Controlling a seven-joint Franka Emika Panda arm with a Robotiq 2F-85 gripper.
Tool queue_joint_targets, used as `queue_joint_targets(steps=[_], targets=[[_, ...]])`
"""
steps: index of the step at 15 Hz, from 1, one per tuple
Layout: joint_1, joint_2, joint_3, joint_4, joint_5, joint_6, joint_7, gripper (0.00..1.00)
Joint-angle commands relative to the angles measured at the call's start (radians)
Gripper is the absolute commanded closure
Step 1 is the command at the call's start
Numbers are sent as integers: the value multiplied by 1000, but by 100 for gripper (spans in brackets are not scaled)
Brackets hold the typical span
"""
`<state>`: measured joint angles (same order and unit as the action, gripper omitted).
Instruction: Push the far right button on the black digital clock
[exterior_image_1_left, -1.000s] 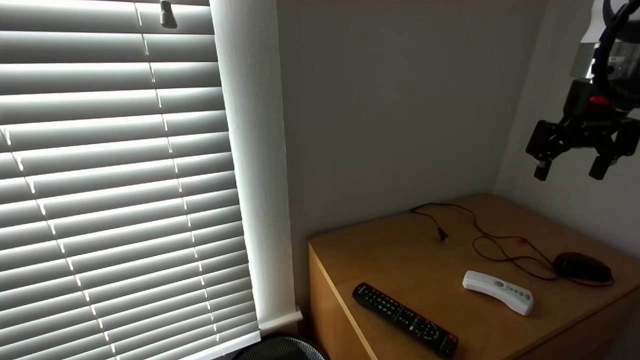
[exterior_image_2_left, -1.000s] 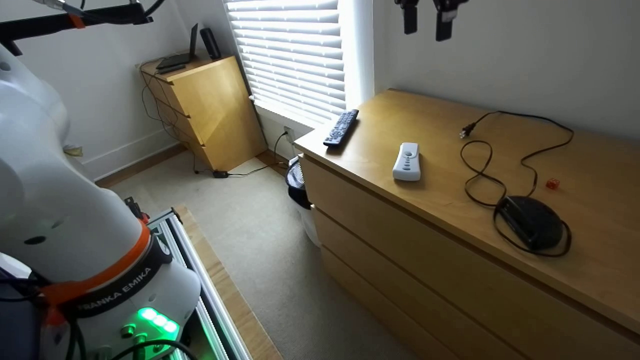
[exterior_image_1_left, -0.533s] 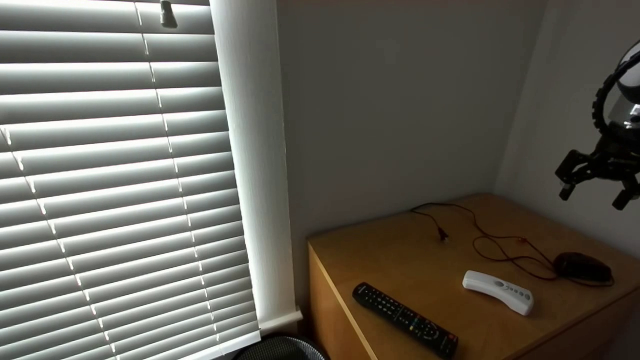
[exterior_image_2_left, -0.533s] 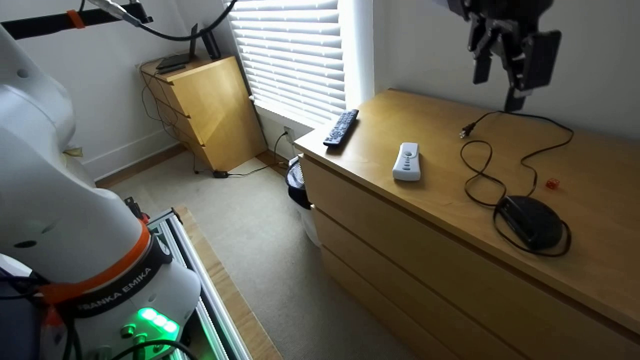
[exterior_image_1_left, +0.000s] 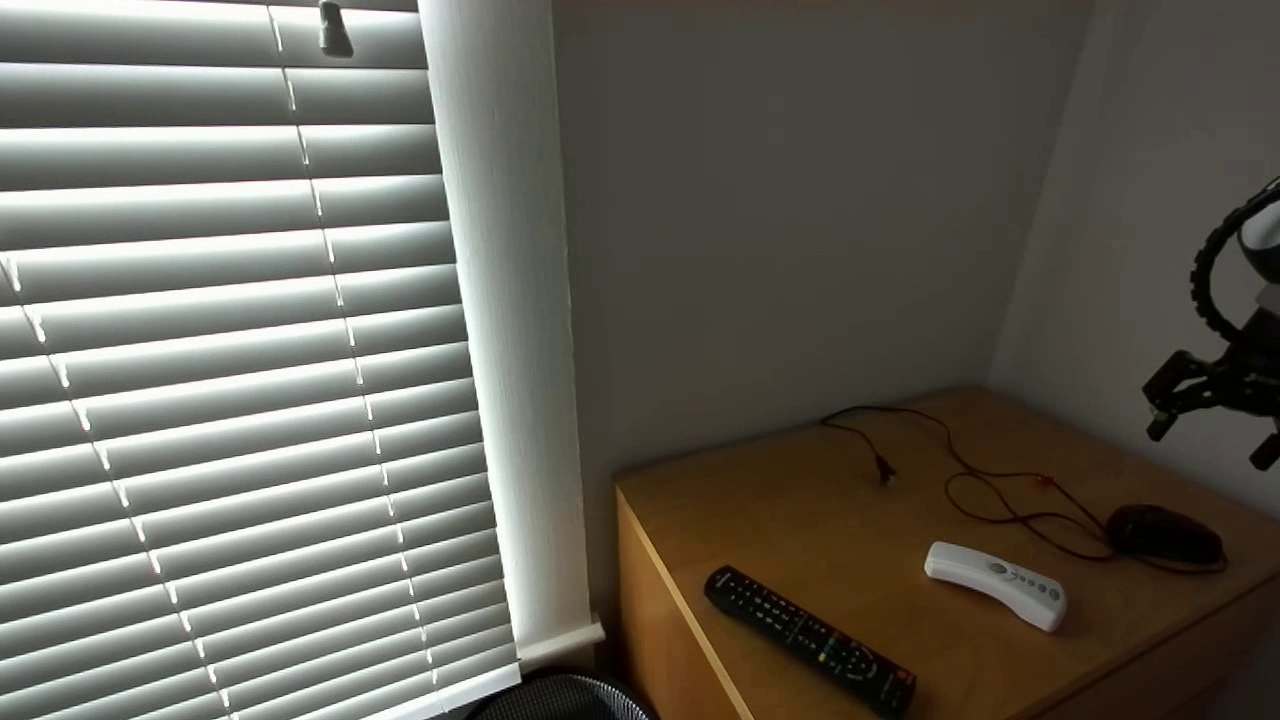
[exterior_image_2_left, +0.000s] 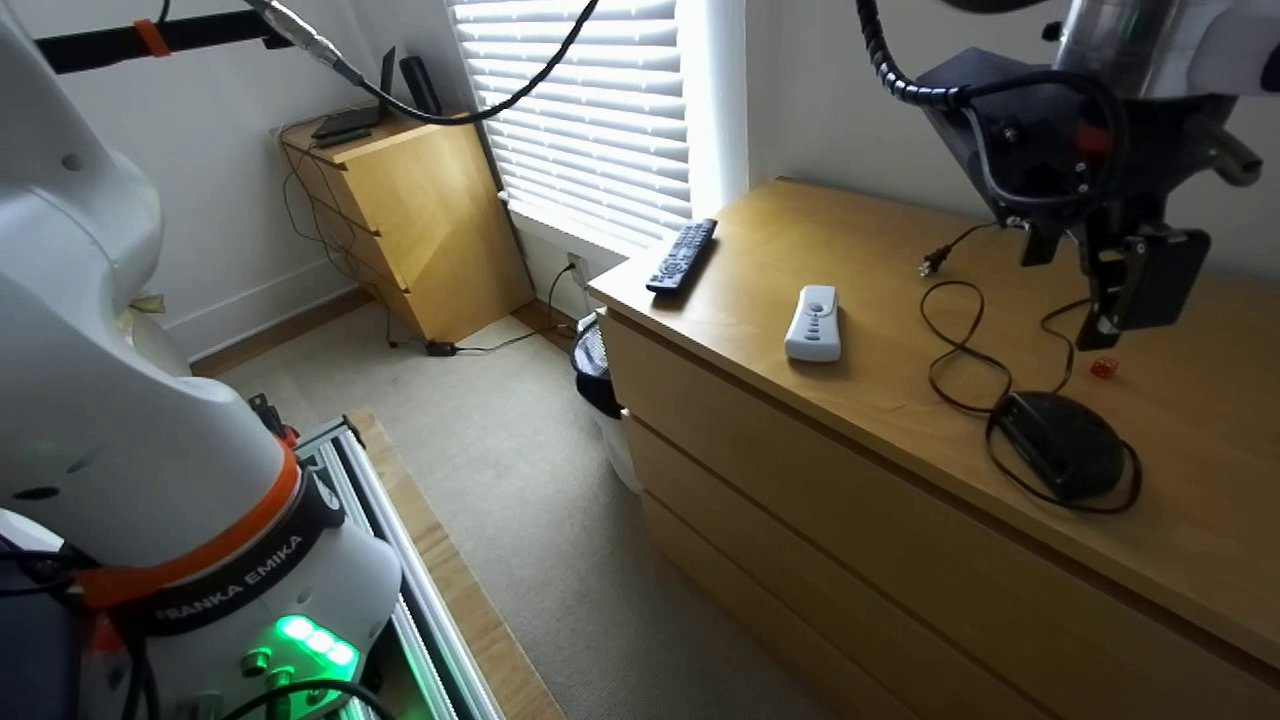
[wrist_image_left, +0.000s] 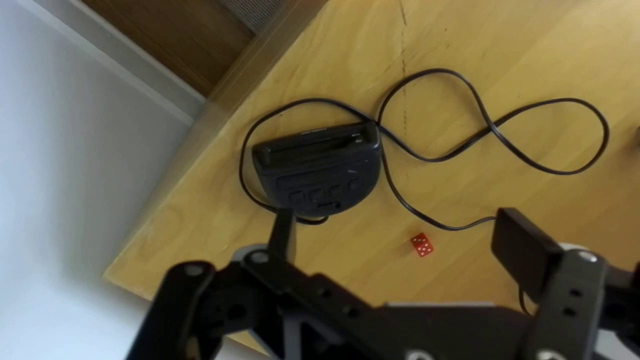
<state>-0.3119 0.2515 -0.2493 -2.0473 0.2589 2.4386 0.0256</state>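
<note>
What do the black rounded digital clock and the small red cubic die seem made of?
Black rounded digital clock: probably satin plastic, from soft highlights along its edges. Small red cubic die: likely plastic, from crisp edges and saturated red; gloss unclear.

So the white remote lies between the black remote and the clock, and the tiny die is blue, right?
Almost: the die is red, as the wrist view shows. The white remote does lie between the black remote and the digital clock.
</note>
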Motion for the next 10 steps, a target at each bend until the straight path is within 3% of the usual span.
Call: queue_joint_targets(steps=[1, 9, 10], targets=[[-2, -1, 3, 4, -2, -2, 2, 0], [-5, 69, 9, 26, 1, 86, -4, 0], [-10, 82, 15, 34, 10, 90, -14, 21]])
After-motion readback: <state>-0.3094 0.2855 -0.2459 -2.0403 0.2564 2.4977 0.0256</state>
